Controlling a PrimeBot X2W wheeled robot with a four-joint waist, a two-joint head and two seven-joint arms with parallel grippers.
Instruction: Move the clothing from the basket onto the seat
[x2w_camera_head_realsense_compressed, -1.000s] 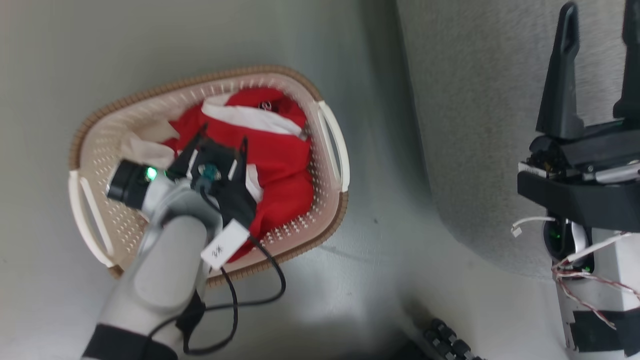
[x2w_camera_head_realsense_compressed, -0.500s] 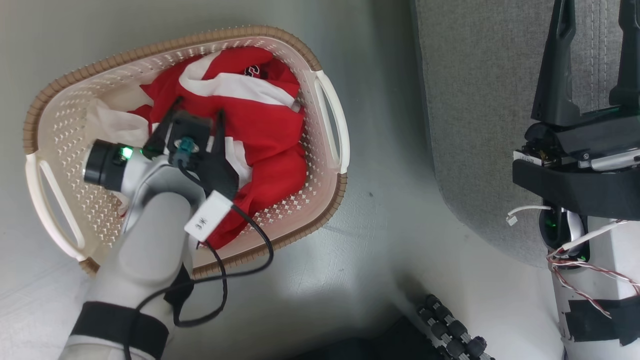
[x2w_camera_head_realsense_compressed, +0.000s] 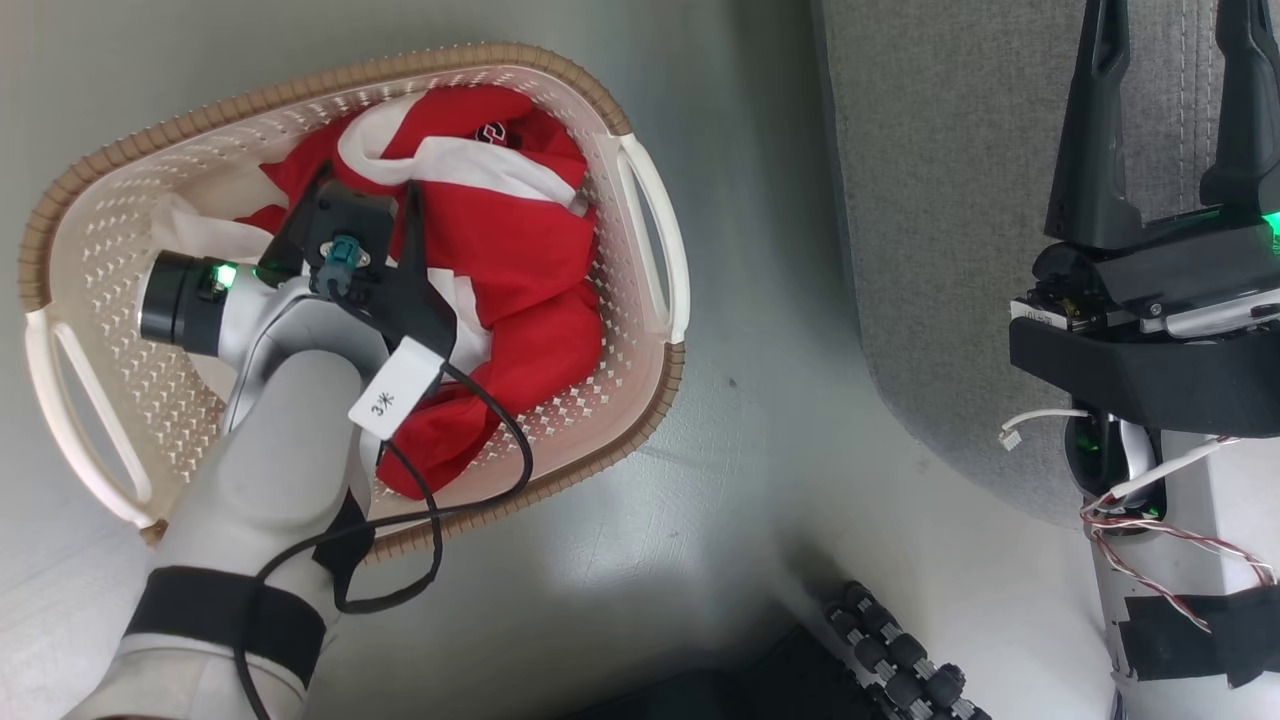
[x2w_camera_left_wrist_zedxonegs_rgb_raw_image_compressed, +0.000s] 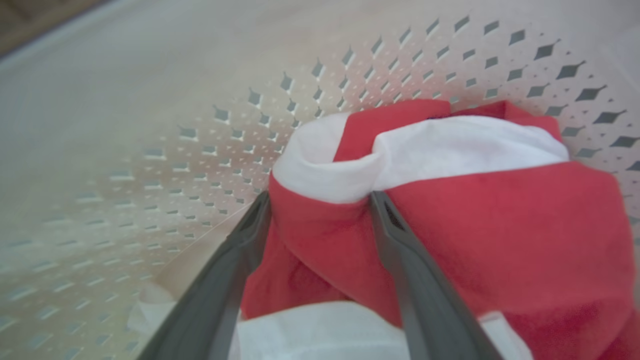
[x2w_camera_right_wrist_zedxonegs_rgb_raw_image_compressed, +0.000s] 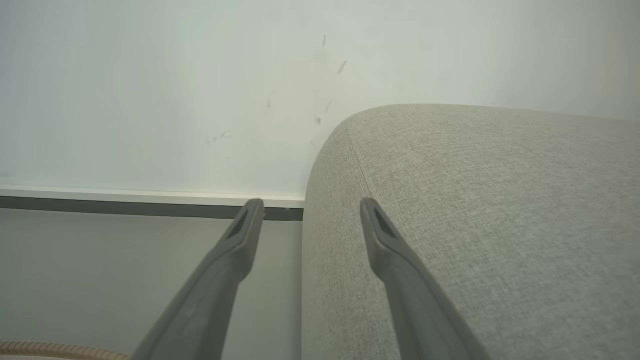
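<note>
The basket (x2w_camera_head_realsense_compressed: 300, 85) stands on the floor at the left, holding the red and white clothing (x2w_camera_head_realsense_compressed: 520, 240). My left gripper (x2w_camera_head_realsense_compressed: 366, 187) reaches down inside it, open, its tips pressed into the heap. In the left wrist view a red fold of the clothing (x2w_camera_left_wrist_zedxonegs_rgb_raw_image_compressed: 500, 225) lies between the spread fingers of the left gripper (x2w_camera_left_wrist_zedxonegs_rgb_raw_image_compressed: 320, 197), just below a white band, with the basket wall (x2w_camera_left_wrist_zedxonegs_rgb_raw_image_compressed: 200, 150) behind. My right gripper (x2w_camera_head_realsense_compressed: 1165, 60) is open and holds nothing, raised over the grey seat (x2w_camera_head_realsense_compressed: 950, 200). The right wrist view has the right gripper (x2w_camera_right_wrist_zedxonegs_rgb_raw_image_compressed: 311, 202) at the seat's (x2w_camera_right_wrist_zedxonegs_rgb_raw_image_compressed: 475, 200) rounded corner.
Grey floor (x2w_camera_head_realsense_compressed: 750, 300) separates the basket from the seat. Black rollers of my base (x2w_camera_head_realsense_compressed: 900, 660) sit at the bottom edge. A pale wall with a dark baseboard (x2w_camera_right_wrist_zedxonegs_rgb_raw_image_compressed: 150, 207) runs behind the seat, and the basket's brown rim (x2w_camera_right_wrist_zedxonegs_rgb_raw_image_compressed: 50, 348) peeks in at the lower left.
The head camera has shifted, so the basket sits larger and further left. My left gripper has sunk a little deeper toward the white band of the clothing, still open. The right gripper stays open.
</note>
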